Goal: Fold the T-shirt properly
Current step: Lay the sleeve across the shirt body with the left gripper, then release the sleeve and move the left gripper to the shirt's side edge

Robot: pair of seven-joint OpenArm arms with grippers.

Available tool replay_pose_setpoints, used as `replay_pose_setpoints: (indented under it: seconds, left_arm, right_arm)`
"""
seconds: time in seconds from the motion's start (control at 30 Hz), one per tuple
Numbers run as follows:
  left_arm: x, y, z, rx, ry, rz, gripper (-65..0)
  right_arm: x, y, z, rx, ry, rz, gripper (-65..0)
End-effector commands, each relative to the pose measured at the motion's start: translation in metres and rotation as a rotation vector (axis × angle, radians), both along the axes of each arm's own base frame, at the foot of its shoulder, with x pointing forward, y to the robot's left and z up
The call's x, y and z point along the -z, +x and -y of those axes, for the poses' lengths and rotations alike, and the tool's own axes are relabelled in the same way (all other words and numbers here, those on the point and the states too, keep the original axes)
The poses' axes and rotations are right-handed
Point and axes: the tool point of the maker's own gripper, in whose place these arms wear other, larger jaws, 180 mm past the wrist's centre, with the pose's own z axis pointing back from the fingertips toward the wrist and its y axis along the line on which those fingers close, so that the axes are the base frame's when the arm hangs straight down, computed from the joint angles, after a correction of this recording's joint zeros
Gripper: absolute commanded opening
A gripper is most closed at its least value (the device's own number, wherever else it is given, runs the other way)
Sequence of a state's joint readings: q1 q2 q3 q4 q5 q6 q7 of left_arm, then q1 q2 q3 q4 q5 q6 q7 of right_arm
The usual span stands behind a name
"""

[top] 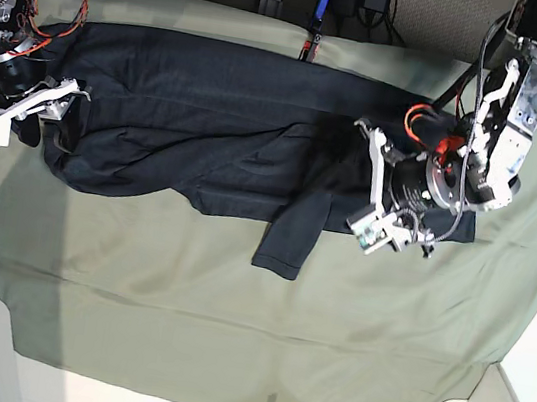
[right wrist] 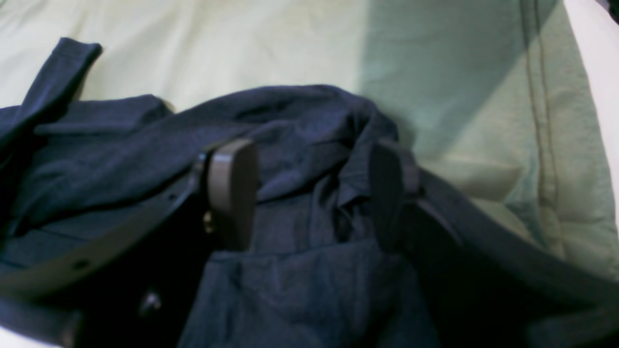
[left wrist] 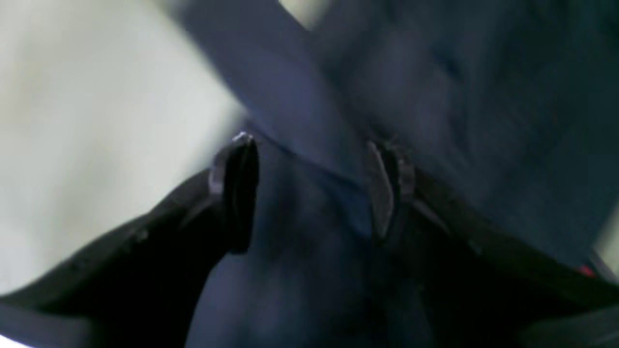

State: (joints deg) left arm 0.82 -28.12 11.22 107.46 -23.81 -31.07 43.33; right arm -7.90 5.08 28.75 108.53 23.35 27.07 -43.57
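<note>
Dark navy long-sleeved T-shirt (top: pixel 190 114) lies spread across the olive-green table cloth (top: pixel 229 327) for folding; left gripper (left wrist: pixel 309 188) and right gripper (right wrist: pixel 304 193) hover spread apart over fabric, gripping nothing.

The left wrist view is heavily smeared by motion blur, and the T-shirt (left wrist: pixel 435 96) there is a dim blue mass with no sharp edge. The right wrist view is sharper but soft, with a broad diagonal shadow across the green cloth (right wrist: pixel 435 72). The base view is evenly lit and clear, though the tabletop (top: pixel 228 337) darkens slightly at the left.
</note>
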Motion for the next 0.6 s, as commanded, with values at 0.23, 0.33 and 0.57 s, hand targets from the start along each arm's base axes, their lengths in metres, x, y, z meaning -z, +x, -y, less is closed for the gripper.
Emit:
replay_pose_setpoints:
  seconds: [0.23, 0.33, 0.57]
  left_arm:
    - [-0.013, 0.079, 0.013, -0.097, -0.175, 0.104, -27.4]
    - [0.008, 0.110, 0.017, -0.151, -0.200, 0.071, -27.4]
    - [0.070, 0.131, 0.002, -0.258, -0.181, -0.095, -27.4]
  right_arm:
    - [-0.011, 0.004, 0.000, -0.012, -0.004, 0.032, -28.6]
    - [-0.011, 0.004, 0.000, -0.012, -0.005, 0.032, -28.6]
    - [-0.005, -0.003, 0.000, -0.013, 0.000, 0.012, -28.6]
